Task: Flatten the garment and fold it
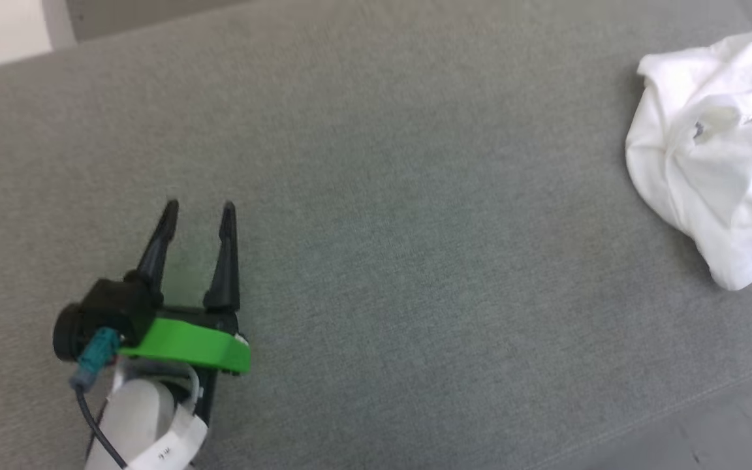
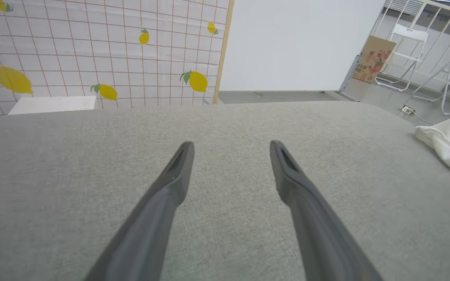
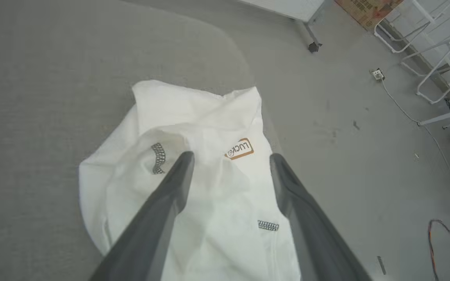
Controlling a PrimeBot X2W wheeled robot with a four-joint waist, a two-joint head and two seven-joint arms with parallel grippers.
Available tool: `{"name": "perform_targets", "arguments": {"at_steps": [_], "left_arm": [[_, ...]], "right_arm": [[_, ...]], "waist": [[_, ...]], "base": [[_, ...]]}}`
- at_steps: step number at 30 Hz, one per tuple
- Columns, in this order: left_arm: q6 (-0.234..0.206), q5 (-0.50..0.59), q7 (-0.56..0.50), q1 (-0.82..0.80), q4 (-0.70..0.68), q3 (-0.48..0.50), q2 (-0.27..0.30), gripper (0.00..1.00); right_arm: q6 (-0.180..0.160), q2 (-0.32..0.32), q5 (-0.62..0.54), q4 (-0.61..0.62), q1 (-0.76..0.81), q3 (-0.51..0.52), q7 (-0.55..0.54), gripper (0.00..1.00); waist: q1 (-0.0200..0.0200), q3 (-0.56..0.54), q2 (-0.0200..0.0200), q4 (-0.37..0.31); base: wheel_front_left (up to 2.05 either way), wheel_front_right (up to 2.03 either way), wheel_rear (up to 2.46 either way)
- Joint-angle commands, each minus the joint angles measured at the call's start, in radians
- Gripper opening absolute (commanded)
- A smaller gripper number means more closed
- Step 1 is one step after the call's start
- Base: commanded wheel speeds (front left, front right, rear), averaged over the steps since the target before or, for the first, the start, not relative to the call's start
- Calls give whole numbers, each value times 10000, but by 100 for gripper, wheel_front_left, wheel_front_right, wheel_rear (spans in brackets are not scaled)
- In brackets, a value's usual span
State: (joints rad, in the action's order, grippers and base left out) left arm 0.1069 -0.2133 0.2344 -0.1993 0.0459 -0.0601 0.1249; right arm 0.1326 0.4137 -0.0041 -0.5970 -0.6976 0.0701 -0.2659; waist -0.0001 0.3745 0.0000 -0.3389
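- A wide grey cloth-covered surface [image 1: 376, 196] takes up the head view; beyond it the left wrist view shows a lemon-patterned wall [image 2: 92, 50] and white folding chairs [image 2: 404, 54]
- The garment [image 1: 689, 150] lies bunched in a white heap at the far right of that surface, close to its edge (in the right wrist view some of it seems to reach over the edge, though I cannot be sure); it is neither flat nor folded, so I judge the task to be near its start
- The right gripper [image 3: 231, 157] hangs directly over the heap, jaws spread wide and holding nothing; a brown-edged label [image 3: 240, 149] shows between the fingers, and a short run of dark stitching [image 3: 158, 158] lies just beside the finger on that view's left
- The left gripper [image 1: 200, 207] hovers over bare surface at the lower left, jaws likewise wide and empty, well apart from the cloth; its own camera catches a white corner of the garment at the far right
- The relation that matters: the heap lies straight beneath the right jaws and far to the right of the left ones, so the right arm is much the nearer; the heap's longer run seems to follow the line of the right fingers, away from the robot
- The next move probably calls for a pinch on an edge or corner and a pull toward the middle, where there is room to spread; a pinch into the heap's middle could gather several layers at once
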Motion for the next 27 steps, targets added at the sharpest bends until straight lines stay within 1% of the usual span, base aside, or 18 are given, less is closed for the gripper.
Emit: {"name": "perform_targets", "arguments": {"at_steps": [1, 7, 11, 16, 21, 27], "left_arm": [[-62, -72, 109, 200, 126, -5, -63, 100], [-100, -305, 243, 679, 622, 5, -322, 100], [-113, -372, 266, 810, 805, 33, -437, 100], [-145, -425, 270, 862, 706, 106, -592, 100], [-124, -439, 272, 924, 746, 57, -678, 100], [-158, -445, 272, 1047, 828, 36, -725, 100]], "right_arm": [[-19, -73, 321, 340, 356, -119, 291, 100], [-19, -226, 1581, 2267, 1932, -315, 1607, 100], [-19, -779, 1924, 3632, 2998, -182, 2385, 100], [-19, -1735, 2113, 5023, 4220, 25, 3275, 100], [-19, -2432, 1940, 5732, 5127, -111, 3886, 100], [-19, -2832, 1462, 5948, 5863, -376, 4260, 100]], "waist": [[1, -1232, 0, 496], [1, -2112, 0, 1055], [1, -2452, 0, 1472], [1, -2687, 0, 2008], [1, -2870, 0, 2469], [1, -3098, 0, 2897]], "base": [[0, 0, 0], [0, 0, 0], [0, 0, 0], [0, 0, 0], [0, 0, 0], [0, 0, 0]]}}
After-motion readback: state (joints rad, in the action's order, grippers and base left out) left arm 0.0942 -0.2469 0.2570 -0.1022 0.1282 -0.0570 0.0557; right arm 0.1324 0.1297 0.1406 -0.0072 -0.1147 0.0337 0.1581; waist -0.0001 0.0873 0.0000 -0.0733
